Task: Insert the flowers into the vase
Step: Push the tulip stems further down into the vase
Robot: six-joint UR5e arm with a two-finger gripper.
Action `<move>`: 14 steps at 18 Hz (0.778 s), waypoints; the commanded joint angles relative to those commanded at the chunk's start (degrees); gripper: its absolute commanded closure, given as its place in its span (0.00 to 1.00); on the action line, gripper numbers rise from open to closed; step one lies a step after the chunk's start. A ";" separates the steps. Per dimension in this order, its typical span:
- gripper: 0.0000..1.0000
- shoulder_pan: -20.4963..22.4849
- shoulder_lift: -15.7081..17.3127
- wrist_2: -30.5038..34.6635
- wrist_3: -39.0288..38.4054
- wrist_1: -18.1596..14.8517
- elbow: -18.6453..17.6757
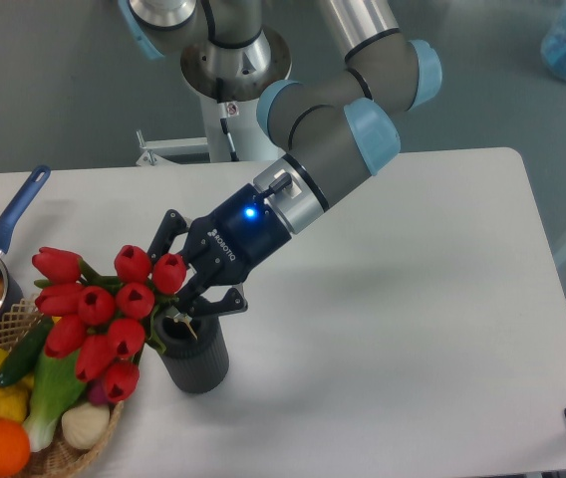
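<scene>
The flowers [104,319], a bunch of red tulips with green stems, lean out to the left over the mouth of the vase [195,354]. Their stem ends reach into the opening. The vase is a dark ribbed cylinder standing upright on the white table. My gripper [181,287] comes in from the upper right, tilted down to the left, just above the vase's rim. It is shut on the flower stems, and the buds hide part of its upper finger.
A wicker basket [84,448] with toy vegetables and an orange sits at the front left, right beside the vase and under the tulip heads. A blue-handled pan [14,214] lies at the left edge. The arm's base stands behind the table.
</scene>
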 joint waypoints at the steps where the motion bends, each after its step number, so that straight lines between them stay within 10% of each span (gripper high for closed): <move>1: 0.67 0.00 -0.09 0.00 0.09 0.00 0.00; 14: 0.68 -0.26 -2.29 -2.36 7.29 0.00 -1.05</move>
